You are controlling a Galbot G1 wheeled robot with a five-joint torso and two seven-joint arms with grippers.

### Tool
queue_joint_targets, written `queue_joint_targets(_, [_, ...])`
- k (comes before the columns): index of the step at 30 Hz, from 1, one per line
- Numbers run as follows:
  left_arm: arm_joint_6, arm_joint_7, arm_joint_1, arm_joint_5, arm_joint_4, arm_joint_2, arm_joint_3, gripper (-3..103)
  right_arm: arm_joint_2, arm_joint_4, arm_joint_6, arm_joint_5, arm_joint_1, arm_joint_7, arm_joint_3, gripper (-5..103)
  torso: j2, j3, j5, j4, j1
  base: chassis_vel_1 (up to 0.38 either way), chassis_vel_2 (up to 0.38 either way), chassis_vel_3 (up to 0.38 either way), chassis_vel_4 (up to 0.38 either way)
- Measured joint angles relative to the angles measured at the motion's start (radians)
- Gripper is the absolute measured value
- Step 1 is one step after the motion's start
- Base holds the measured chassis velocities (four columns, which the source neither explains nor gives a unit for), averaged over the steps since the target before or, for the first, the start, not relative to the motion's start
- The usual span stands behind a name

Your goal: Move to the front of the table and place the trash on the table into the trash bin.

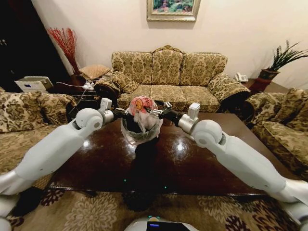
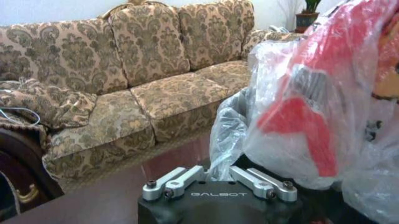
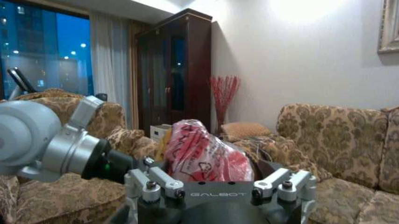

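two grippers are showing, the left gripper (image 1: 118,114) and the right gripper (image 1: 156,112), meeting over one trash bin (image 1: 141,131) with one whitish liner. one pink-white plastic bag bundle (image 1: 142,105) is sitting on top of the bin, all over one dark table (image 1: 202,163). around it, three patterned sofas, one framed picture (image 1: 173,9), two plants and one dark cabinet (image 3: 174,70) are standing.

Glossy dark wood table (image 1: 231,130), crinkly translucent plastic bag bundle (image 1: 142,105)
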Motion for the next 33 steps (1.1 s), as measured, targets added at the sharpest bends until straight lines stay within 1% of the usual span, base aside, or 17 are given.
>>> queue_joint_targets(1, [0.0,0.0,0.0,0.0,-0.003,0.003,0.0,1,0.0,0.003,0.0,0.0,-0.009,0.001,0.013,97,0.0,0.0,0.0,0.0,0.0,0.0,0.0,0.0,0.0])
queue_joint_targets(3, [0.0,0.0,0.001,0.0,-0.004,0.006,-0.002,1,-0.004,0.011,0.0,0.002,-0.016,0.003,0.027,99,0.0,0.0,0.0001,0.0001,0.0,0.0,0.0,0.0,0.0])
queue_joint_targets(7, [-0.002,0.0,0.006,0.0,-0.002,0.009,-0.006,1,-0.018,0.03,0.0,0.013,-0.032,0.009,0.059,100,0.0,0.0,0.0,0.0001,0.0,0.0,0.0,0.0,0.0])
queue_joint_targets(12, [-0.008,-0.001,0.043,0.007,0.012,0.007,-0.039,1,-0.059,0.07,-0.005,0.041,-0.07,0.014,0.138,100,0.0,0.0,0.0,-0.0002,0.0,0.0,0.0,0.0,0.0])
queue_joint_targets(19, [-0.008,0.001,0.083,0.007,-0.016,0.018,-0.072,1,-0.085,0.079,-0.007,0.062,-0.08,0.024,0.185,100,0.0,0.0,-0.0002,0.0001,0.0,0.0,0.0,0.0,0.0])
queue_joint_targets(22, [-0.01,0.001,0.099,0.005,-0.031,0.036,-0.089,1,-0.095,0.083,-0.007,0.071,-0.096,0.079,0.218,100,0.0,0.0,0.0001,0.0,0.0,0.0,0.0,0.0,0.0])
queue_joint_targets(23, [-0.01,0.001,0.099,0.005,-0.031,0.036,-0.089,1,-0.095,0.083,-0.007,0.071,-0.096,0.079,0.218,100,0.0,0.0,0.0001,0.0,0.0,0.0,0.0,0.0,0.0])
queue_joint_targets(26, [-0.015,-0.001,0.156,0.005,-0.061,0.05,-0.144,1,-0.127,0.095,-0.012,0.066,-0.144,0.197,0.265,100,0.0,0.0,0.0001,0.0002,0.0,0.0,0.0,0.0,0.0])
queue_joint_targets(27, [-0.015,-0.001,0.156,0.005,-0.061,0.05,-0.144,1,-0.127,0.095,-0.012,0.066,-0.144,0.197,0.265,100,0.0,0.0,0.0001,0.0002,0.0,0.0,0.0,0.0,0.0])
queue_joint_targets(28, [-0.019,-0.003,0.17,0.006,-0.068,0.052,-0.154,1,-0.134,0.098,-0.016,0.059,-0.157,0.218,0.275,100,0.0,0.0,0.0,0.0002,0.0,0.0,0.0,0.0,0.0])
queue_joint_targets(29, [-0.031,-0.017,0.206,0.011,-0.087,0.057,-0.173,1,-0.151,0.107,-0.029,0.038,-0.197,0.279,0.304,100,0.0,0.0,-0.0003,0.0001,0.0,0.0,0.0,0.0,0.0])
queue_joint_targets(30, [-0.036,-0.03,0.232,0.015,-0.103,0.06,-0.185,1,-0.157,0.117,-0.05,0.028,-0.224,0.32,0.325,100,0.0,0.0,0.0001,-0.0001,0.0,0.0,0.0,0.0,0.0])
queue_joint_targets(31, [-0.04,-0.04,0.259,0.021,-0.118,0.061,-0.197,1,-0.16,0.129,-0.088,0.023,-0.252,0.361,0.353,100,0.0,0.0,0.0003,0.0,0.0,0.0,0.0,0.0,0.0])
queue_joint_targets(32, [-0.04,-0.04,0.259,0.021,-0.118,0.061,-0.197,1,-0.16,0.129,-0.088,0.023,-0.252,0.361,0.353,100,0.0,0.0,0.0003,0.0,0.0,0.0,0.0,0.0,0.0])
queue_joint_targets(33, [-0.042,-0.045,0.273,0.024,-0.126,0.061,-0.202,1,-0.161,0.133,-0.104,0.022,-0.263,0.375,0.365,100,0.0,0.0,0.0004,0.0,0.0,0.0,0.0,0.0,0.0])
